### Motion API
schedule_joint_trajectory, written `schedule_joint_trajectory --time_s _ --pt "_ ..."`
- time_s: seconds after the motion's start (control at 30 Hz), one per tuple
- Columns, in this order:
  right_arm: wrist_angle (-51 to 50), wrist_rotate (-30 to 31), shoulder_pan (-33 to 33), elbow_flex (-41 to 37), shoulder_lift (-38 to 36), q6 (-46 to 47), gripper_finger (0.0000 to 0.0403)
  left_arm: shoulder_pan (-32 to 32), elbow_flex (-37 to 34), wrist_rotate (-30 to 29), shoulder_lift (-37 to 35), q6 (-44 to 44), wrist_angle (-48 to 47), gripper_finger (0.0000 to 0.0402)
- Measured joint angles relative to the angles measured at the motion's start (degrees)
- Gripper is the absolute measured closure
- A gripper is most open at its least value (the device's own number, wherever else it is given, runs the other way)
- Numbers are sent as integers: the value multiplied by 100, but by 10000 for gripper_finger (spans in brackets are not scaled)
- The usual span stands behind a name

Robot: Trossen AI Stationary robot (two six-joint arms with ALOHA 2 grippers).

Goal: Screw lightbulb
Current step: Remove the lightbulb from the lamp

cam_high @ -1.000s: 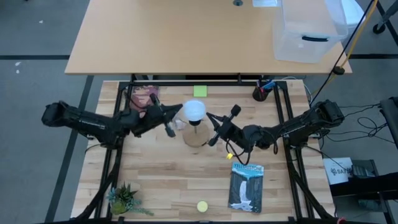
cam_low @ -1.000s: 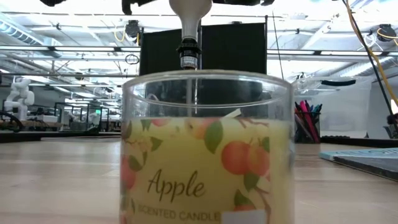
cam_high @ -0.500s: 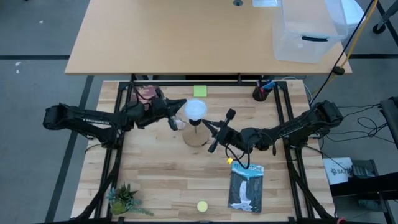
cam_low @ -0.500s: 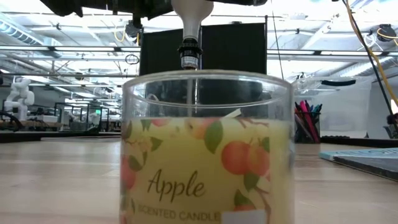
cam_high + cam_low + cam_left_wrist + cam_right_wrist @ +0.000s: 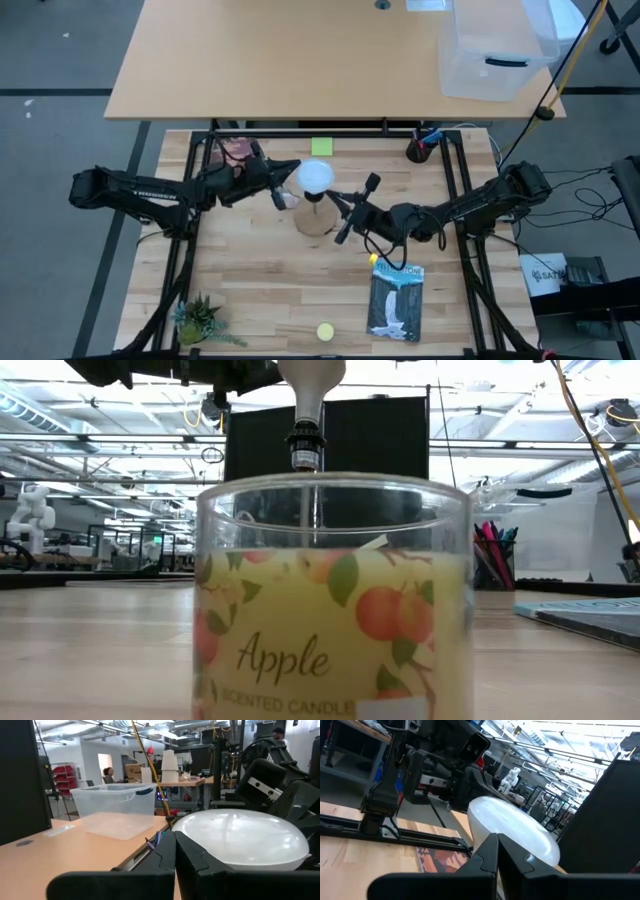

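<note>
The lightbulb point(image 5: 316, 177) stands upright with its white dome up and its grey neck point(image 5: 305, 410) down in the black socket of the round wooden base point(image 5: 315, 220), mid-table. My left gripper point(image 5: 291, 176) is shut and sits at the dome's left side; the dome point(image 5: 240, 837) fills its wrist view right beside the fingers. My right gripper point(image 5: 332, 197) is shut, and its tips are at the bulb's right, just under the dome point(image 5: 510, 827). The candle jar hides the base in the low view. My left gripper lies level from the table's left with the outer side of one shut finger point(image 5: 192, 857) against the dome's lower rim point(image 5: 215, 862). The bulb stays upright in the socket. My right gripper comes level from the table's right, tips under the dome; whether they touch the neck I cannot tell.
An apple candle jar point(image 5: 335, 600) stands close before the low camera. A dark packet point(image 5: 396, 300), a small yellow round thing point(image 5: 325, 331) and a plant point(image 5: 200, 320) lie near the front edge. A green note point(image 5: 321, 147) and a pen cup point(image 5: 420, 150) are at the far edge.
My left gripper has gone a little toward the far edge and toward the bulb, ending at the dome's left side. My right gripper has edged toward the bulb. Both have kept still for the last half second.
</note>
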Motion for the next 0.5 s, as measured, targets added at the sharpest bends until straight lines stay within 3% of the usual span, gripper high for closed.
schedule_joint_trajectory --time_s 0.5 --pt "-22 369 -15 0 -2 -59 403 -255 0 -181 -5 -40 -153 402"
